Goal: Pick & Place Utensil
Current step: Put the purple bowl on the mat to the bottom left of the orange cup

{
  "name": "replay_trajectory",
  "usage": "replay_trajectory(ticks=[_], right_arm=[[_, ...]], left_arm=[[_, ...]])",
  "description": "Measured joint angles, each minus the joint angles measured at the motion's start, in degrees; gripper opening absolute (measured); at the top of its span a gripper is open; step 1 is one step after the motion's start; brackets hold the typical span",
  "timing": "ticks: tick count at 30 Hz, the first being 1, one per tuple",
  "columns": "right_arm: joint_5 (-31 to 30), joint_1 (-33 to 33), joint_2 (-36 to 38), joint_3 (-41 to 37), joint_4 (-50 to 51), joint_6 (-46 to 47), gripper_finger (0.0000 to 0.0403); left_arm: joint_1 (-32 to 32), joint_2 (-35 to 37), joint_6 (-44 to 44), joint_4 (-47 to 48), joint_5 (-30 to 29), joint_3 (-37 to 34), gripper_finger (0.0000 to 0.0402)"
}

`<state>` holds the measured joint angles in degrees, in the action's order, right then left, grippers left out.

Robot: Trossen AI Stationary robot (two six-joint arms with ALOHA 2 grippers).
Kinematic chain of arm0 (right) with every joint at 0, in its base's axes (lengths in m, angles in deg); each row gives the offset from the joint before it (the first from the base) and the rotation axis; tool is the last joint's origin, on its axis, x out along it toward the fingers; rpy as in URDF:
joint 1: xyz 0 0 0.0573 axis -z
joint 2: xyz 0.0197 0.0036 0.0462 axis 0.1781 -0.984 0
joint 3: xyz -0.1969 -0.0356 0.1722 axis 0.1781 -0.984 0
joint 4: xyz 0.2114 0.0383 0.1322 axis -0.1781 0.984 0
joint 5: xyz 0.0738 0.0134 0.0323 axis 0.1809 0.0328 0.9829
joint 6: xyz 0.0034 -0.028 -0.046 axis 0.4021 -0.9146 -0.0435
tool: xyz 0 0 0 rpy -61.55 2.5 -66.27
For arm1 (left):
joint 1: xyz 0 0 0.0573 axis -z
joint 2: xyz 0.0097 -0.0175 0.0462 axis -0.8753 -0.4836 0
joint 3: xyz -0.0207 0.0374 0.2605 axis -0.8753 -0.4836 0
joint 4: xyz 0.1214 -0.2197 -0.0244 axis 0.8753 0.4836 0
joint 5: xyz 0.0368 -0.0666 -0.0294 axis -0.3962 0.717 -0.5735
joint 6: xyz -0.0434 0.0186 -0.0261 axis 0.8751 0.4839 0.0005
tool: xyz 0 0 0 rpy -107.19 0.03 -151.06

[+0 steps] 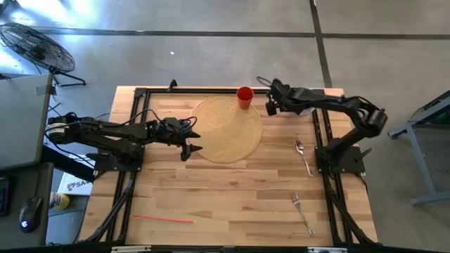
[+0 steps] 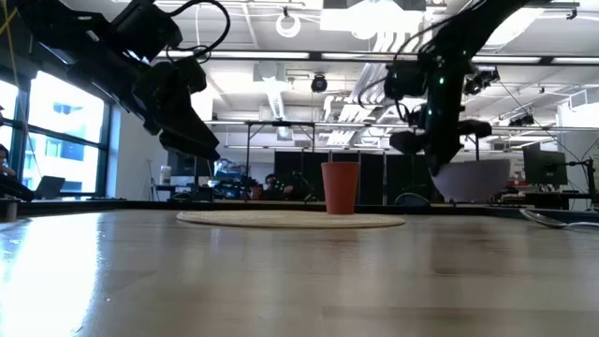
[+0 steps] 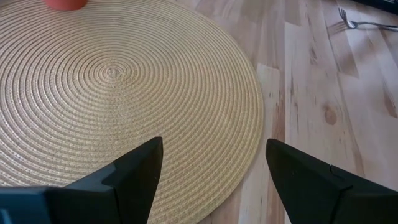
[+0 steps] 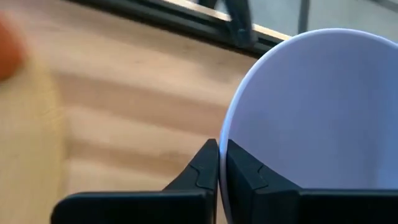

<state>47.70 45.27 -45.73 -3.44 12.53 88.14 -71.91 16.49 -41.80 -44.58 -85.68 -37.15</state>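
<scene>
A spoon (image 1: 302, 156) and a fork (image 1: 302, 213) lie flat on the wood near the table's right edge, and no gripper touches either. A round woven placemat (image 1: 226, 128) lies at the far middle, with a red cup (image 1: 245, 97) standing on its far edge. My left gripper (image 3: 214, 146) hovers open above the placemat's left part (image 1: 190, 146). My right gripper (image 4: 222, 152) is by the far edge, right of the cup, shut on a light purple bowl (image 4: 311, 106). The fork (image 3: 351, 20) also shows in the left wrist view. My right gripper pinches the light purple bowl's rim (image 4: 225, 134) between its two fingers, one inside the bowl and one outside, coming from above. The bowl (image 2: 473, 180) sits below the gripper, low over the table's far right part. I cannot tell whether its base touches the wood.
A thin red stick (image 1: 163, 219) lies near the table's near left edge. A black frame (image 1: 140, 95) runs along the far and side edges. Bare wood stretches across the near middle between the stick and the fork.
</scene>
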Motion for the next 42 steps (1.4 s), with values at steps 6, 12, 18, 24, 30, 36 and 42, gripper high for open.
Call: replay_trajectory(ticks=[6,12,18,24,30,36,42], right_arm=[[0.3,-13.5,3.7,0.0,4.1,2.5,0.0004],[2.7,-28.4,3.3,0.0,7.5,9.6,0.0003],[4.1,-35.9,3.1,0.0,5.5,13.6,0.0003],[5.0,-38.2,-2.7,4.3,4.5,9.8,0.0002],[4.7,-39.0,-13.4,16.3,5.0,1.5,0.0002],[4.7,-38.7,-23.7,29.0,3.7,-7.1,0.0005],[5.7,-36.1,-32.0,40.9,1.1,-15.8,0.0003]], left_arm=[[0.0,0.0,0.0,0.0,0.0,0.0,0.0279],[0.0,0.0,0.0,0.1,0.7,0.0,0.0279],[0.0,0.0,-0.3,0.3,0.8,0.0,0.0279],[0.0,2.7,-1.1,3.7,-0.3,0.5,0.0279],[0.0,7.6,-1.1,7.8,-0.4,0.6,0.0279],[0.0,13.1,-1.1,13.9,-3.3,0.6,0.0279],[0.0,17.6,-1.1,16.7,-3.8,0.6,0.0279]])
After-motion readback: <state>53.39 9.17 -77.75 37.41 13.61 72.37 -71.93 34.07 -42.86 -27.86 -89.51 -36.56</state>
